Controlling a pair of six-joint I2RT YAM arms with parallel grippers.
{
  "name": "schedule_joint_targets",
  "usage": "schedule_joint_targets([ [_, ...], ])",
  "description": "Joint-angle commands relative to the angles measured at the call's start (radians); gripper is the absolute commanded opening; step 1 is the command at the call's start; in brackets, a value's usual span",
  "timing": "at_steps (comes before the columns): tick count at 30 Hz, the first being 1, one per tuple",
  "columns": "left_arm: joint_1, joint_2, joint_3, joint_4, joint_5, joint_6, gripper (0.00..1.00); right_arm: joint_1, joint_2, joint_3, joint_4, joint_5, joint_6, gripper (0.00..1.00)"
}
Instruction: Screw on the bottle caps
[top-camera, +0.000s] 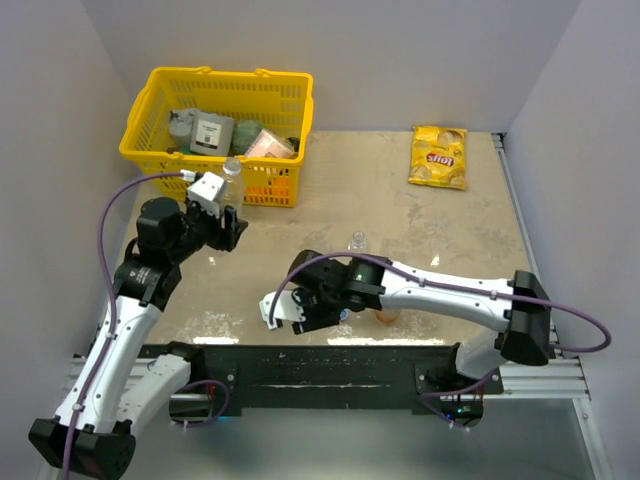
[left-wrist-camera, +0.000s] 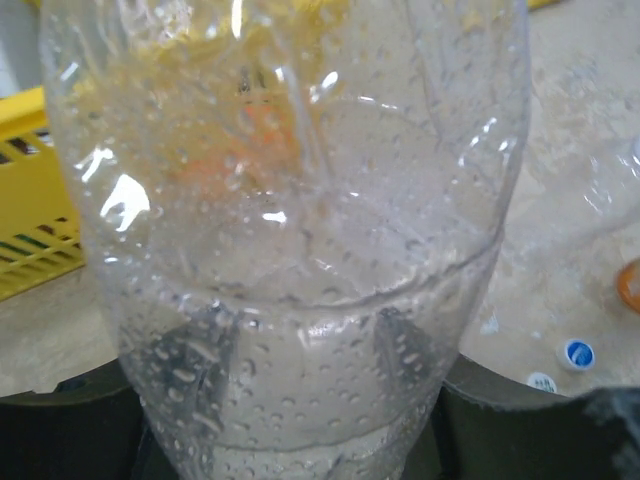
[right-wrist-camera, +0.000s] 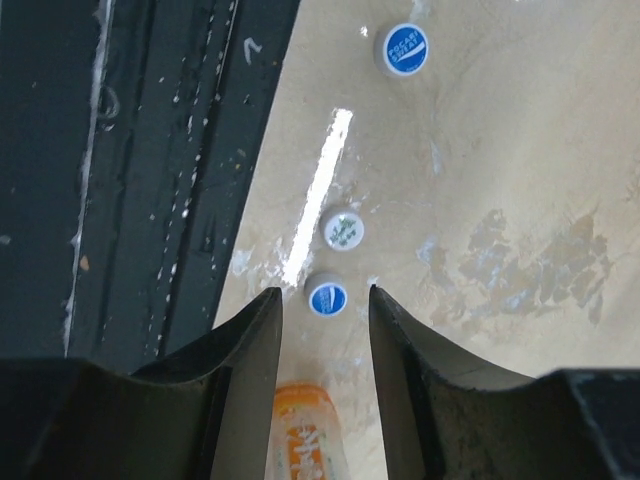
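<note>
My left gripper (top-camera: 226, 218) is shut on a clear bottle (top-camera: 231, 178), held upright in front of the basket. In the left wrist view that bottle (left-wrist-camera: 290, 200) fills the frame, wet with droplets, and the dark fingers (left-wrist-camera: 200, 375) show through its wall. My right gripper (right-wrist-camera: 322, 291) hangs open low over the table near its front edge. A blue cap (right-wrist-camera: 327, 298) lies just past the fingertips, touching neither. A whitish cap (right-wrist-camera: 343, 230) lies beyond it, and another blue cap (right-wrist-camera: 403, 48) farther off. An orange bottle (right-wrist-camera: 305, 435) lies beneath the right fingers. A second clear bottle (top-camera: 357, 240) stands mid-table.
A yellow basket (top-camera: 150, 110) with boxes and packets stands at the back left, close behind the held bottle. A yellow chip bag (top-camera: 439, 156) lies at the back right. The black base rail (right-wrist-camera: 150, 150) runs close to the right gripper.
</note>
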Motion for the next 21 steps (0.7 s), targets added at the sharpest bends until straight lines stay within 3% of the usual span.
schedule_joint_targets([
  [1, 0.024, -0.042, 0.107, 0.111, -0.228, -0.108, 0.0, -0.002, 0.101, 0.103, 0.142, 0.032, 0.165, 0.42],
  [5, 0.096, -0.057, 0.175, 0.111, -0.373, -0.17, 0.0, 0.001, 0.208, 0.181, 0.219, 0.031, 0.321, 0.42],
  [12, 0.155, -0.132, 0.209, 0.128, -0.413, -0.22, 0.0, 0.024, 0.342, 0.261, 0.237, 0.015, 0.479, 0.45],
  [21, 0.19, -0.197, 0.227, 0.084, -0.423, -0.198, 0.0, 0.03, 0.419, 0.196, 0.289, 0.003, 0.442, 0.48],
])
